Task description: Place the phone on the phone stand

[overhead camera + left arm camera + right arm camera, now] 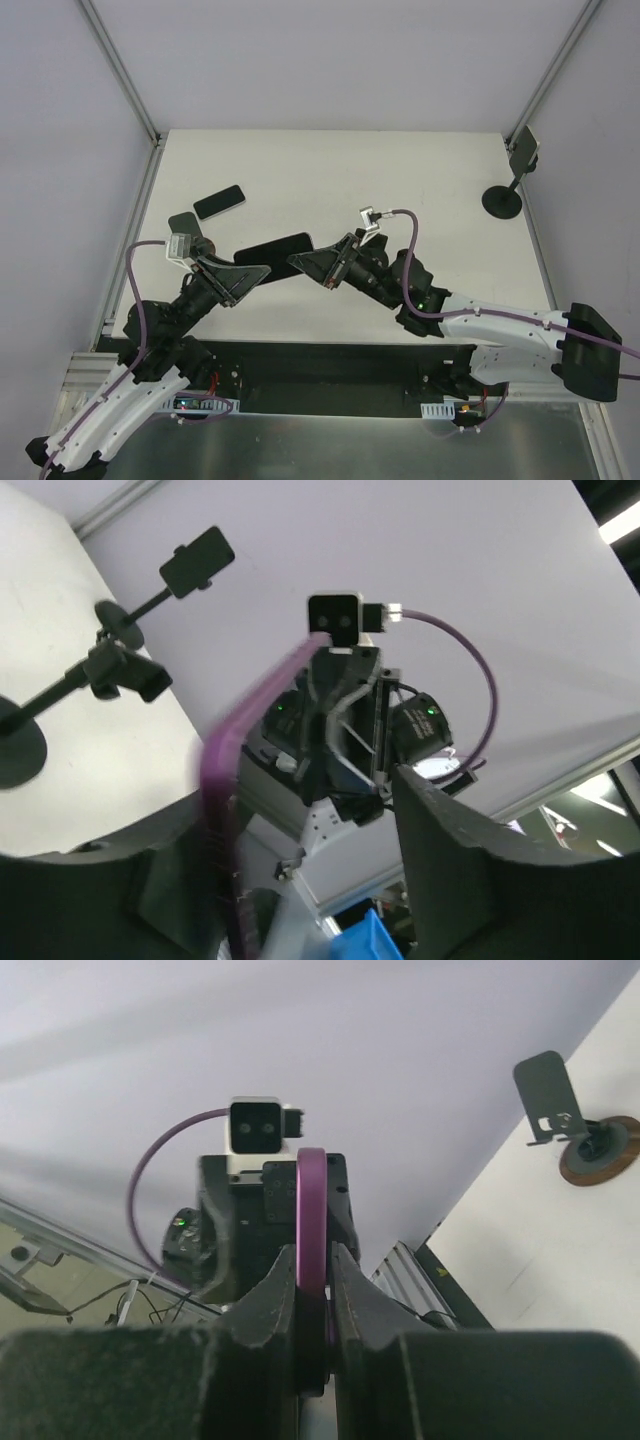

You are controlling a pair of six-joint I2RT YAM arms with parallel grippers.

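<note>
From above, we see the 2 arms meeting over the middle of the bench (400,180) with the phone (275,247) bridged between them. The left gripper (255,272) is at its near-left end and the right gripper (300,262) at its right end, which we read as a handover towards the arm nearer the goal. The phone stand (508,190) waits well apart at the far-right corner, and a second flat black slab (219,201) lies on the bench to the left. In the left wrist view, the phone's purple edge rises blurred between fingers (460,870) that stand clearly wider than it, so those jaws are open and no longer carry it. In the right wrist view, the jaws are closed on the phone, pinching its thin purple rim edge-on. The stand's clamp head sits off to the upper right. We judge that the carry across to the stand comes next.
</note>
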